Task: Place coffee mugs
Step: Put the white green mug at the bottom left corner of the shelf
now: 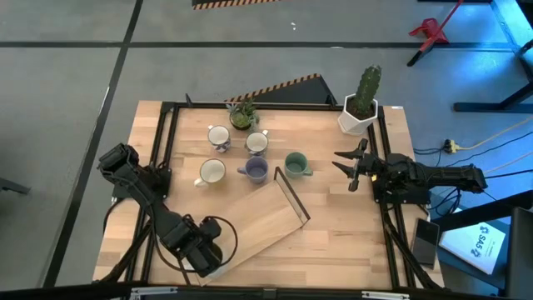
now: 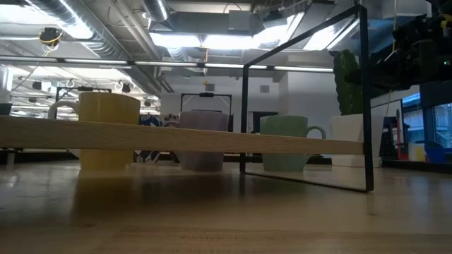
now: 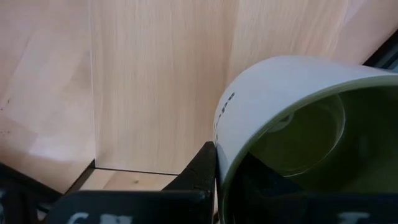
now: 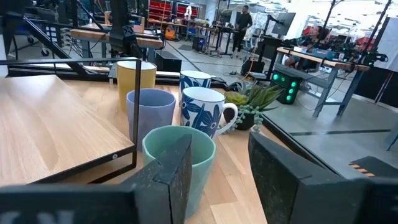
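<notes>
- Coffee mugs: one olive mug [image 3: 292, 130] sits clamped in the left gripper [image 1: 200, 248] at the table's [image 1: 350, 242] near-left corner, over the wooden shelf board [image 1: 258, 221], which looks bare.
- Five mugs [image 1: 250, 158] wait unplaced mid-table; the right gripper [image 1: 348, 165], fingers spread, hovers beside the teal mug [image 1: 295, 163].

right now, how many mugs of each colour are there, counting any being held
white-and-blue mugs: 2
yellow mug: 1
lavender mug: 1
teal mug: 1
olive-lined mug, held in the left gripper: 1
total: 6 mugs
</notes>
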Robot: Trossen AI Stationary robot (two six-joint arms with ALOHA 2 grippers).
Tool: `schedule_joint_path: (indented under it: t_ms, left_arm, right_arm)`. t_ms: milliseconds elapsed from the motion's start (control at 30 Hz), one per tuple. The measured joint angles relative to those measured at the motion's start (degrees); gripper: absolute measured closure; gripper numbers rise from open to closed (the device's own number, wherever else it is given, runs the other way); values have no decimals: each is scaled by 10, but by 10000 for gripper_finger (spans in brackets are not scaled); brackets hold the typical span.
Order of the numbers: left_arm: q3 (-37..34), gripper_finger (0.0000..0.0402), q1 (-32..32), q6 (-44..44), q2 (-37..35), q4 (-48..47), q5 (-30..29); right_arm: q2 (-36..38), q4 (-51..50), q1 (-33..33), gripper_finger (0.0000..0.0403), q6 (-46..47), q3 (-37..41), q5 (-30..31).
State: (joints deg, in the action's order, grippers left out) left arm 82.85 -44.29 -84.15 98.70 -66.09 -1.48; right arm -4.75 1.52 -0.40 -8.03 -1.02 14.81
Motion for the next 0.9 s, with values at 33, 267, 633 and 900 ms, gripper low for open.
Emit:
schedule_joint_path:
  t_ms: [33,267,633,900]
  left_arm:
    - [0,385,0,-2,0,3,-1]
    - [0,385,-6,-22,0,2,-11]
    - [55,385,-14,-14,0,-92,-28]
    - [66,385,-8,5,48,-85,-17]
  right_arm:
    - [0,0,0,260,0,0,0]
    - [0,0,0,260,0,0,0]
    - [0,0,0,260,0,0,0]
    - [0,0,0,260,0,0,0]
